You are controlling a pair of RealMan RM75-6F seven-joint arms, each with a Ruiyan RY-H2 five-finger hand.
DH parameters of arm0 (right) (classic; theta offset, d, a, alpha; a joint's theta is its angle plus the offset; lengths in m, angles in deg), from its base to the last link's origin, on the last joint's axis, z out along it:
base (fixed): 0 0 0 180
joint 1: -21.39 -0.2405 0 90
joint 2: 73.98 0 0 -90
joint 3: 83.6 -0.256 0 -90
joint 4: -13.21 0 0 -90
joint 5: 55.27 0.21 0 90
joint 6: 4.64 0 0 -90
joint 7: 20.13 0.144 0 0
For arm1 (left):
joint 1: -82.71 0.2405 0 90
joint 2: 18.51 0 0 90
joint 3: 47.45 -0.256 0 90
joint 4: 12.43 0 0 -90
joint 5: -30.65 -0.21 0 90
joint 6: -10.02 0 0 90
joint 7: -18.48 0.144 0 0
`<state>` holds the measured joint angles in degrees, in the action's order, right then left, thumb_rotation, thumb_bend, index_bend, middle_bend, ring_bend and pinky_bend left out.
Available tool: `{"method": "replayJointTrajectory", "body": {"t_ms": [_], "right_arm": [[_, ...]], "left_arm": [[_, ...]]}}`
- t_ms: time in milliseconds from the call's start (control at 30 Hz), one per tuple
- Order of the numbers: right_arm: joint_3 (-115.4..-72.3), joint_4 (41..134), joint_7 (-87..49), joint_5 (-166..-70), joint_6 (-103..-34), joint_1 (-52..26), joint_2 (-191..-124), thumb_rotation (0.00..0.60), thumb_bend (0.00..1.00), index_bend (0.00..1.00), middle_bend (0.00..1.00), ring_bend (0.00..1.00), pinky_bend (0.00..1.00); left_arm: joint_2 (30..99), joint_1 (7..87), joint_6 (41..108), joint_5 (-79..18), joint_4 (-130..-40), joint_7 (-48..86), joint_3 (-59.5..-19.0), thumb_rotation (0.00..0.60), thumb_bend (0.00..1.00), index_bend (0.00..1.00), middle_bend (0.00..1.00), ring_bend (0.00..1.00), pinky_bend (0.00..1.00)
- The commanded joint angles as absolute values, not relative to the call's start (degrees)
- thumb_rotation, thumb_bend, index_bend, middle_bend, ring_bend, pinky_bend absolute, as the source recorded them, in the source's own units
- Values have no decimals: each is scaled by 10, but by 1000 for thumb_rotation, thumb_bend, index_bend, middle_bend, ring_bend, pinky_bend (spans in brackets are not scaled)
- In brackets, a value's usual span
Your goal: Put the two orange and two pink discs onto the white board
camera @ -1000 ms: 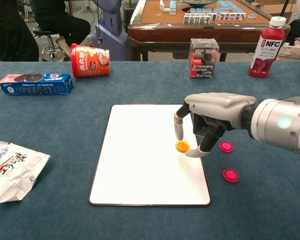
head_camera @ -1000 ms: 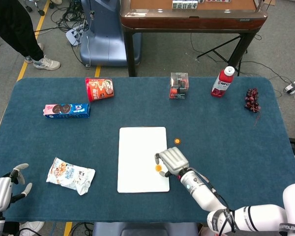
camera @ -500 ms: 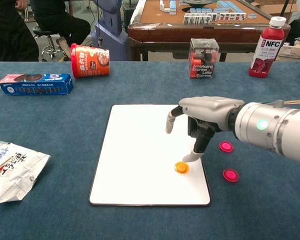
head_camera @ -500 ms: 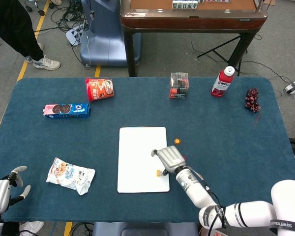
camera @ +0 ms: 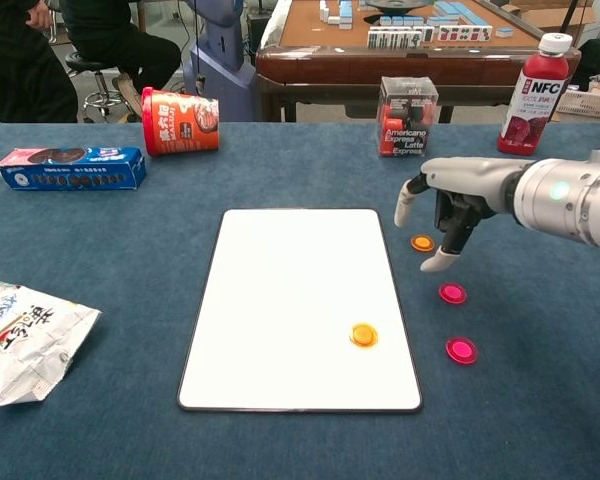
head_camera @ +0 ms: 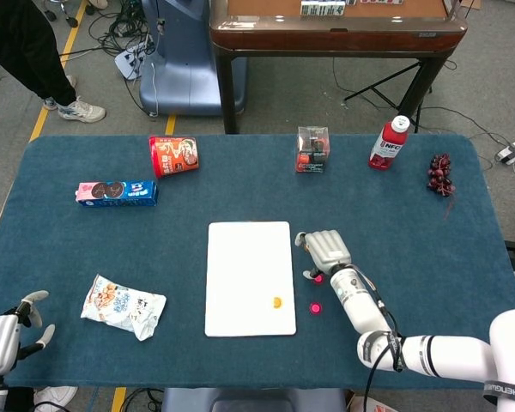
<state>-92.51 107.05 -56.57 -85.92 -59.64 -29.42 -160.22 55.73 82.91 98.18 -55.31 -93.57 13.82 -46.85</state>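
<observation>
Chest view shows the blue table (camera: 100, 260) with the white board (camera: 290, 300) lying flat near its middle. One orange disc (camera: 363, 335) rests on the board near its right edge, toward the near corner. A second orange disc (camera: 422, 243) lies on the cloth just right of the board's far half, off the board. Two pink discs lie on the cloth as well: one pink disc (camera: 452, 293) nearer the middle and another pink disc (camera: 461, 350) closer to the camera, both apart from the board's right edge.

The right hand (camera: 445, 215) hangs above the cloth right of the board, palm down, its fingers spread and pointing downward with nothing between them. The off-board orange disc shows in the gap between its thumb and fingers; whether a fingertip touches it cannot be told. In the head view the same right hand (head_camera: 326, 252) covers that disc and sits just beyond the pink discs.

The left hand (head_camera: 4, 330) shows only at the near left corner of the head view, over the table, fingers apart and holding nothing.

Along the far side stand a red bottle (camera: 532, 95), a clear box (camera: 408, 116), a tipped red cup (camera: 180, 121) and a blue cookie box (camera: 72, 167); a snack bag (camera: 25, 335) lies at the near left.
</observation>
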Motion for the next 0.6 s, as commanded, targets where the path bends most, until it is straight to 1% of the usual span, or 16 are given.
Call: {"method": "replayJointTrajectory", "body": {"t_ms": [33,333,600], "right_arm": [[-926,1047,-566,-839,-582,-305,-1608,600,152,301,1000,1000,1000],[-934,1000,-567,-795,-560,-329,-1627,600,223,301,1000,1000,1000],[-931,982,-576,-767,-558,-344,-1636,600,226,308,1000,1000,1000]], "left_arm": [[559,829,981,-552,-934,137,-468,600,309,337,621,565,753],[558,833,983,-548,-930,130,-467,600,309,337,621,564,753],[561,836,983,-548,-925,125,-468,600,309,337,621,565,753]]}}
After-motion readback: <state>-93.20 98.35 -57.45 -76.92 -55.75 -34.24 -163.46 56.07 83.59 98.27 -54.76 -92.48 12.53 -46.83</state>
